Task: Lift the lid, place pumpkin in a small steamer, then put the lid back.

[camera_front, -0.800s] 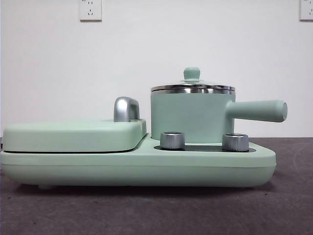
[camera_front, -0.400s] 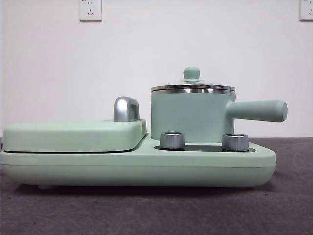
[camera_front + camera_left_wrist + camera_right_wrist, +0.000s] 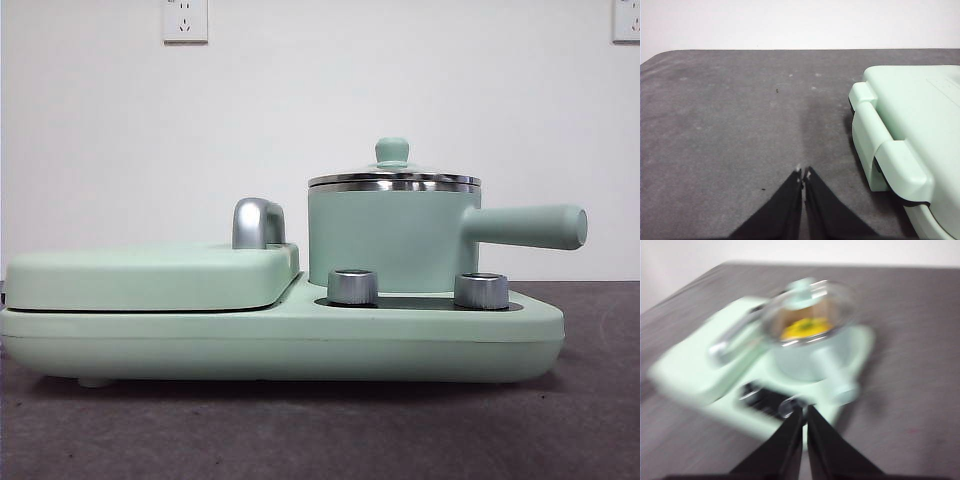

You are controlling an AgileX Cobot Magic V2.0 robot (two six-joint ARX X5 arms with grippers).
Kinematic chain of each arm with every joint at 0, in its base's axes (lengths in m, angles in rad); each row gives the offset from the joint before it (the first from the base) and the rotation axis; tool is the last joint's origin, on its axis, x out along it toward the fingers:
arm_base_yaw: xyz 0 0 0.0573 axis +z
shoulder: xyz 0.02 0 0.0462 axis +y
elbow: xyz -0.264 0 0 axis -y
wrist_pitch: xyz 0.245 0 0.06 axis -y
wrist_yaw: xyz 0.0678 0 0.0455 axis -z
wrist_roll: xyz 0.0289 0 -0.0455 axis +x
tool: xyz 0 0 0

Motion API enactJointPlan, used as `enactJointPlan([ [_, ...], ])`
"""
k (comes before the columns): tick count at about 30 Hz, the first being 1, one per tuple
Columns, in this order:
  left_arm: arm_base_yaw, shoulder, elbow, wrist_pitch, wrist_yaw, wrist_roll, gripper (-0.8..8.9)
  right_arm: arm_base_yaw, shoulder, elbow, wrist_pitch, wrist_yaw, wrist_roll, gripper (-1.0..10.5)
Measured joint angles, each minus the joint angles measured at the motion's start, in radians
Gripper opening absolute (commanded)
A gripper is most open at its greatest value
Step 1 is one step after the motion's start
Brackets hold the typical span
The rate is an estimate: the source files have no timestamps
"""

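Note:
The small steamer (image 3: 385, 240) stands on the right half of the mint-green base, its long handle pointing right. Its lid (image 3: 393, 179) sits shut on the steel rim, knob up. In the blurred right wrist view, the pumpkin (image 3: 805, 327) shows as a yellow patch through the lid (image 3: 802, 297), inside the steamer (image 3: 810, 362). My right gripper (image 3: 804, 409) is shut and empty, back from the pot on its handle side. My left gripper (image 3: 803, 173) is shut and empty over bare table beside the base's end. Neither gripper appears in the front view.
A wide flat mint-green cover (image 3: 150, 275) with a chrome handle (image 3: 257, 222) fills the left half of the base (image 3: 300, 345). Two steel dials (image 3: 352, 286) (image 3: 481, 290) stand in front of the pot. The hinged end of the base (image 3: 890, 160) lies close to my left gripper.

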Motion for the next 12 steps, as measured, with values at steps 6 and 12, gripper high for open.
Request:
enactJointPlan([
  [6,0.0,0.0,0.0,0.0,0.0,0.0,0.12,-0.196,-0.136,-0.303,0.336,0.033,-0.003,0.1],
  [12,0.0,0.0,0.0,0.0,0.0,0.0,0.12,-0.285,-0.229,-0.484,0.399,0.157,-0.007,0.1],
])
